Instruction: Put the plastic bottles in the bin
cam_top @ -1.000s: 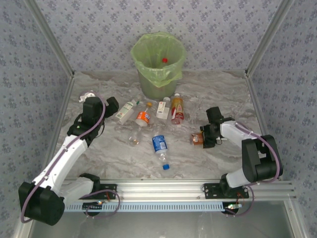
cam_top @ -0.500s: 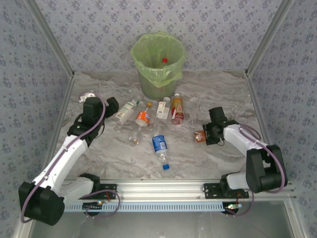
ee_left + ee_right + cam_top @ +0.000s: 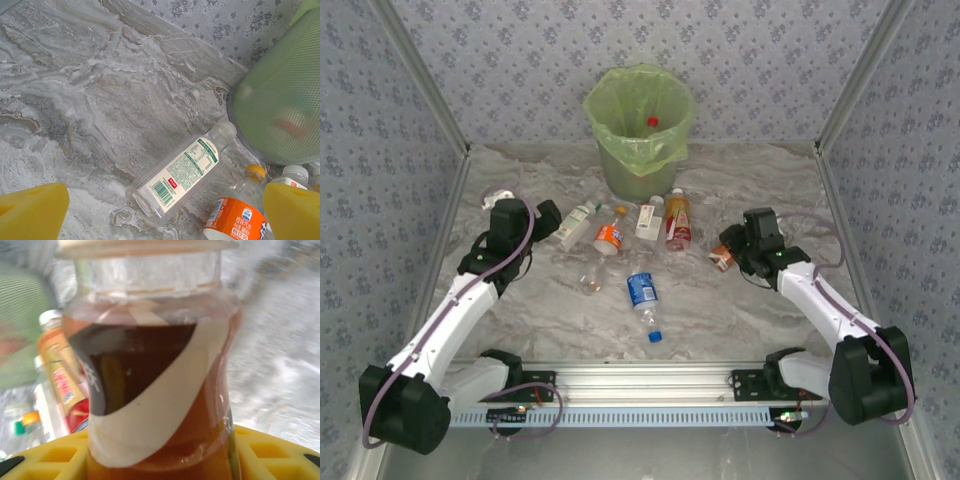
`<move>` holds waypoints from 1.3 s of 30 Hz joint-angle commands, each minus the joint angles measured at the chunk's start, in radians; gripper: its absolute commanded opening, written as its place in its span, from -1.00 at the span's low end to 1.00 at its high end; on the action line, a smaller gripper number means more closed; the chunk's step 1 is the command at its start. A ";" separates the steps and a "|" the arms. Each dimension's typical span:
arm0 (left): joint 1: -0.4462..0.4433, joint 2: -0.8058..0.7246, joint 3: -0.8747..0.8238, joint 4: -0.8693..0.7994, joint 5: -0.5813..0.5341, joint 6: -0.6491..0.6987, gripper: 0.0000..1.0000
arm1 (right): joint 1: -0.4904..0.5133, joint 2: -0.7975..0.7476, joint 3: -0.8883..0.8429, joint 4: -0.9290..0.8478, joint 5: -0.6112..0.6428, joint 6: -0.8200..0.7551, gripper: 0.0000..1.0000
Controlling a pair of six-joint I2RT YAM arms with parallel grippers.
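My right gripper [image 3: 733,250] is shut on a brown-labelled bottle [image 3: 723,257] [image 3: 160,385], held off the table right of the bottle row. The green-lined bin [image 3: 640,128] stands at the back centre with a red cap inside. In front of it lie a clear bottle with a white-green label [image 3: 575,224] [image 3: 182,172], an orange-labelled bottle [image 3: 610,235] [image 3: 237,217], a white bottle [image 3: 649,219] and a red-yellow bottle [image 3: 677,220] [image 3: 62,377]. A blue-labelled bottle [image 3: 643,295] lies nearer. My left gripper [image 3: 542,216] is open, just left of the clear bottle.
A small crushed clear bottle [image 3: 588,282] lies near the table's middle. Patterned walls and metal posts close in the table on three sides.
My right gripper has lifted the brown-labelled bottle and carried it up and back toward the bin, its arm stretching out. The left arm has barely moved.
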 commanded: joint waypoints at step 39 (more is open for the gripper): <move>0.019 -0.196 -0.095 -0.115 0.008 -0.098 0.99 | 0.157 0.710 1.284 0.052 -0.129 -0.665 -0.06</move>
